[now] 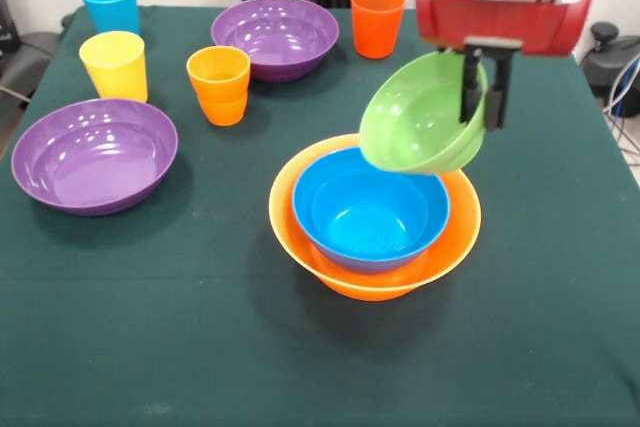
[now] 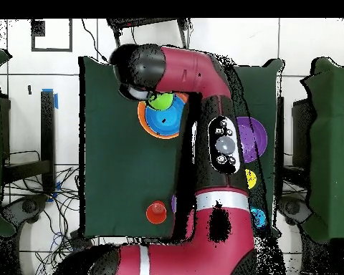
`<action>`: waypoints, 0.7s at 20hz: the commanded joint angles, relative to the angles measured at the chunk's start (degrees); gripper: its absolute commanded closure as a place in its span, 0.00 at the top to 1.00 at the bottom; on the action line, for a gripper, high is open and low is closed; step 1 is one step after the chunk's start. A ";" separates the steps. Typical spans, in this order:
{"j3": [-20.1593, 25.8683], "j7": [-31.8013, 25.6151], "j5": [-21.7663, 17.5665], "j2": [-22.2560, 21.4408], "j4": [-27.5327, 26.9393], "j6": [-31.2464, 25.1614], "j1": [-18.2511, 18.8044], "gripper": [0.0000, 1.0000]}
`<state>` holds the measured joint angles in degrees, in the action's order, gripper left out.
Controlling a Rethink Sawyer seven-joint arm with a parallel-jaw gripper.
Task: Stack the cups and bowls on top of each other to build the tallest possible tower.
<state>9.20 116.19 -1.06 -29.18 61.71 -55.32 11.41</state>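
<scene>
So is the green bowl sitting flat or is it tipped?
Tipped. The green bowl hangs tilted in the gripper, which pinches its rim, with its opening facing up-left above the blue bowl.

Worktop [image 1: 560,347] covered in dark green cloth. Resting directly on it: large orange bowl [image 1: 455,237], two purple bowls [image 1: 93,155] [image 1: 275,37]. Also four cups: light blue [image 1: 110,4], yellow [image 1: 114,65], orange [image 1: 219,85], red-orange [image 1: 377,20].

Right of the table's [image 1: 300,377] middle sits the largest bowl [image 1: 284,219], with the deep bowl [image 1: 370,212] nested in it. The small bowl [image 1: 420,117] hangs tilted over their far right rim, clamped in the gripper [image 1: 483,97]. The near wide bowl [image 1: 93,155] lies by the left edge and the far wide bowl [image 1: 275,37] by the far edge (the lone cup [image 1: 377,20] stands just right of it). The corner cup [image 1: 110,4] stands at the far left corner, the second cup [image 1: 113,65] just before it, and the middle cup [image 1: 218,85] between the wide bowls.
</scene>
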 commanded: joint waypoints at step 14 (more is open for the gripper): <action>10.83 -15.88 -6.45 9.92 2.12 7.72 6.58 0.00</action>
<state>13.41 116.19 -2.02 -21.91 61.70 -50.84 17.36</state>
